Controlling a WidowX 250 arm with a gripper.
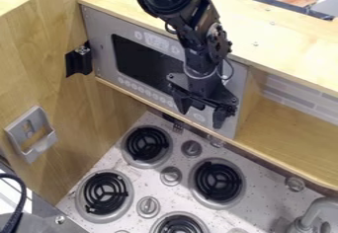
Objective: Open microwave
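Your pincer (202, 111) hangs spread apart before the microwave (137, 61), whose round buttons (143, 90) bear markings too small to read.

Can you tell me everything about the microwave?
The microwave is a flat grey box front, maybe metal or painted, with a dark rectangular window and little pale round buttons below it. It sits tilted in the picture, tucked under a wooden shelf, above the stove top. Its door looks shut. A black piece is by its left edge. The black gripper hangs in front, its fingers apart; I can't tell if they touch it.
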